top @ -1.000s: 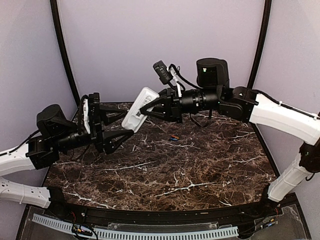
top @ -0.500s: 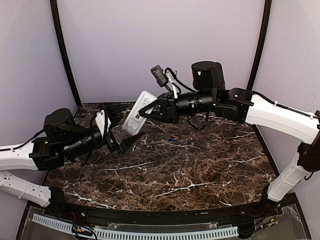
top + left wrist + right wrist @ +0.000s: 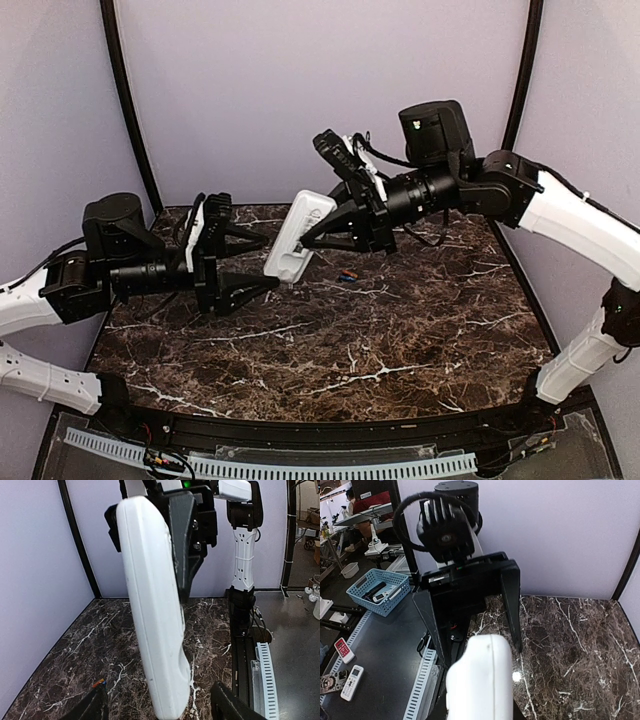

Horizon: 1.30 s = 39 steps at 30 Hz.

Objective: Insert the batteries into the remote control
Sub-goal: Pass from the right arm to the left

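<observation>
My right gripper is shut on the upper end of the white remote control and holds it tilted in the air above the back of the marble table. The remote's plain narrow side shows large in the left wrist view, and its end shows in the right wrist view. My left gripper is open, one finger on each side of the remote's lower end, not touching it. The batteries, orange-red and blue, lie together on the table to the right, also in the left wrist view.
Purple walls and black corner posts enclose the table on three sides. A slotted cable duct runs along the near edge. Outside the table, a blue basket and spare remotes lie on a dark surface.
My left gripper has moved a little sideways, its open fingers now flanking the remote's lower end. My right gripper has carried the remote a little to the right.
</observation>
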### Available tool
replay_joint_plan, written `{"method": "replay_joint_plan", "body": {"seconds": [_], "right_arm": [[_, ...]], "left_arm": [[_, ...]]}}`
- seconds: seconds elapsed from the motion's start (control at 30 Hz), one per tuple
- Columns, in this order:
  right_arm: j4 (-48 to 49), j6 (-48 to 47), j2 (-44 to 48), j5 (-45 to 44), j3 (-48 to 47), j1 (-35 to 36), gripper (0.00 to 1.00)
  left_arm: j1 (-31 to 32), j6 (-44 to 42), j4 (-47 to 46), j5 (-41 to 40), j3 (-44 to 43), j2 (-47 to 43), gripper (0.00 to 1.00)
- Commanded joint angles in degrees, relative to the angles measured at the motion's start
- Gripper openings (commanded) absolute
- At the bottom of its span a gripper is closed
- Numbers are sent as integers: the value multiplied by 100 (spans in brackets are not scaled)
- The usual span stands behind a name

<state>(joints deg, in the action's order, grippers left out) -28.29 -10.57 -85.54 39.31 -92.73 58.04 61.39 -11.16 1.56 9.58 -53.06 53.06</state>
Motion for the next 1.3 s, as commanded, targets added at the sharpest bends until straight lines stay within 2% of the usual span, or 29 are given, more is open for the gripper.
{"method": "replay_joint_plan", "body": {"seconds": [0.0, 0.27, 0.53, 0.67, 0.83, 0.9, 0.93, 0.97, 1.07, 1.13, 1.2, 1.27], "right_arm": [[-442, -532, 22, 147, -465, 26, 0], [-851, -660, -156, 131, -808, 47, 0], [-832, -716, -235, 127, -788, 50, 0], [-745, -685, -253, 171, -751, 50, 0], [-619, -645, -217, 108, -667, 45, 0], [-501, -617, -181, 60, -581, 48, 2], [-406, -584, -149, 6, -521, 46, 8], [-300, -548, -117, -91, -432, 41, 19], [148, -467, 89, -545, -54, 47, 62], [658, -422, 304, -966, 340, 48, 83], [1324, -465, 583, -1503, 907, 47, 95], [2201, -594, 867, -1776, 1627, 58, 99]], "left_arm": [[-12, 352, 434, 584, -312, 374, 68], [-13, 652, -134, 801, -524, 819, 56], [-13, 738, -482, 786, -516, 882, 52], [-13, 767, -537, 733, -512, 917, 35], [-13, 909, -443, 699, -480, 929, 3], [-13, 997, -438, 681, -437, 893, 0], [-13, 1057, -446, 667, -393, 863, 0], [-13, 1073, -455, 649, -369, 846, 0], [-24, 1529, -486, 353, -264, 758, 0], [-118, 1894, -407, 59, -222, 729, 0], [-259, 2338, -243, -189, -195, 743, 0], [-406, 2736, -31, -299, -136, 783, 0]]}}
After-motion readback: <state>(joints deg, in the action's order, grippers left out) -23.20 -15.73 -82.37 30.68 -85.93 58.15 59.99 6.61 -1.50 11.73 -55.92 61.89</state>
